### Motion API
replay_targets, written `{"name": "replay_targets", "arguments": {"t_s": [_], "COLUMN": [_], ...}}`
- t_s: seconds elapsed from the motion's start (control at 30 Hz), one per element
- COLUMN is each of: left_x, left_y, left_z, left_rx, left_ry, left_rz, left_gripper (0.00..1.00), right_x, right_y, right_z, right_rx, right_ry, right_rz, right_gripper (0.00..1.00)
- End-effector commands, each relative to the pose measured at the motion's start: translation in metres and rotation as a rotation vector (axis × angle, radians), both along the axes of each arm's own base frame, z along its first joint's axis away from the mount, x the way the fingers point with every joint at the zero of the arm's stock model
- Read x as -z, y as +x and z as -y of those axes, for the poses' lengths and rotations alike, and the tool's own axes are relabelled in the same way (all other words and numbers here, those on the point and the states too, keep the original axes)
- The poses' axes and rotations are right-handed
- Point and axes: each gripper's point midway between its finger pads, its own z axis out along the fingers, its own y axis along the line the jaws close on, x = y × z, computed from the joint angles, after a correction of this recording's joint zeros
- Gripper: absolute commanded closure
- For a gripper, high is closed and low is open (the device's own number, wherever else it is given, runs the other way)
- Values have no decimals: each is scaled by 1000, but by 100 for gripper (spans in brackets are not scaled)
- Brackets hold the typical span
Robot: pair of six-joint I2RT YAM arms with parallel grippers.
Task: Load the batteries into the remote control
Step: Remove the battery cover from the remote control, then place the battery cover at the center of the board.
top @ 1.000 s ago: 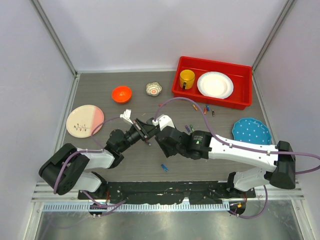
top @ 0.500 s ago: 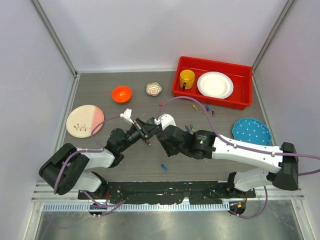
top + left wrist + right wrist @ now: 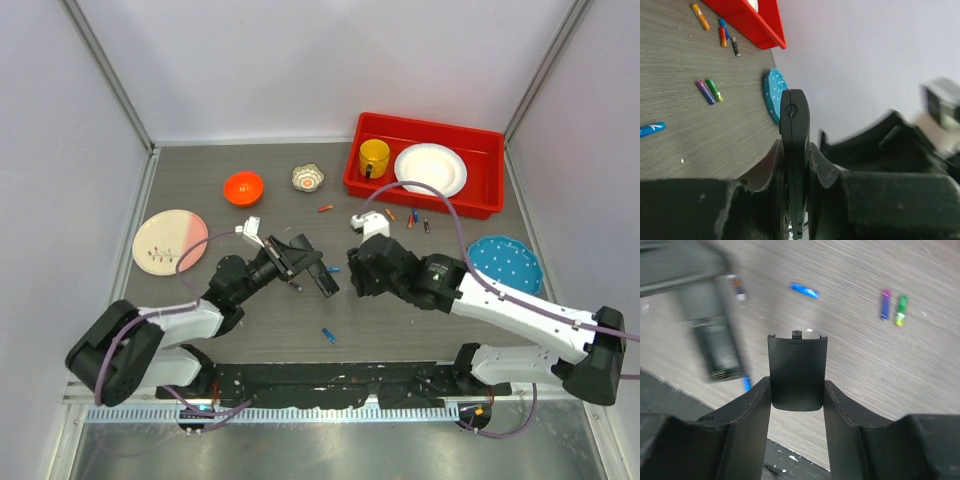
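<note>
Landmark: red bin (image 3: pixel 475 208) at the table's far right.
Remote (image 3: pixel 794 125): off the table, well left of the bin and nearer the arm bases than it. It shows edge-on in the left wrist view.
Left claw (image 3: pixel 794 172): clamped on the remote, one finger on each broad face.
Right claw (image 3: pixel 797 387): clamped on a flat black cover (image 3: pixel 797 367), gripped by its side edges. It is in front of the bin's left end, between bin and remote, apart from the remote.
Batteries by the bin (image 3: pixel 412 218): a few lie loose on the table just in front of the bin's front wall.
Orange battery (image 3: pixel 325 208): just left of the bin's front left corner.
Blue battery (image 3: pixel 333 268): on the table left of the bin, close beside the remote's tip.
Second blue battery (image 3: pixel 328 335): farthest from the bin, toward the arm bases.
Purple battery (image 3: pixel 885 304) and green battery (image 3: pixel 900 310): side by side on the table; hidden in the top view.
Blue plate (image 3: pixel 505 262): in front of the bin's right end.
</note>
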Motion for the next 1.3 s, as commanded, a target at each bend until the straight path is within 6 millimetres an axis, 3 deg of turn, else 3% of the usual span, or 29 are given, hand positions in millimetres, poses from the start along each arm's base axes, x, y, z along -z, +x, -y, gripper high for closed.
{"name": "replay_targets", "arguments": {"t_s": [0.0,0.13,0.17,0.2,0.23,0.57,1.0,1.27], "left_x": [-27,-42,-36,-47,-47,-39,-40,-39], "left_y": [-5,-17,-20,-25,-30,-51,-58,-59], "left_z": [-13,-25,-27,-29,-29,-40,-52,-53], "left_rx": [-20,-27,-24,-20,0,19,-22,-22], "left_ry": [11,46,69,56,56,13,9,24], "left_rz": [92,137,115,142,147,149,193,197], "left_gripper": [100,100,100,100,100,100,100,100], "right_x": [22,63,71,77,94,156,175,173], "right_y": [32,45,47,50,49,55,61,55], "right_z": [42,72,77,80,84,98,110,109], "right_rx": [235,356,373,391,397,446,477,475], "right_ry": [65,-8,-32,-39,-77,-155,-182,-157], "right_rz": [-53,-115,-126,-141,-174,-325,-386,-401], "right_gripper": [62,63,63,64,64,64,61,33]}}
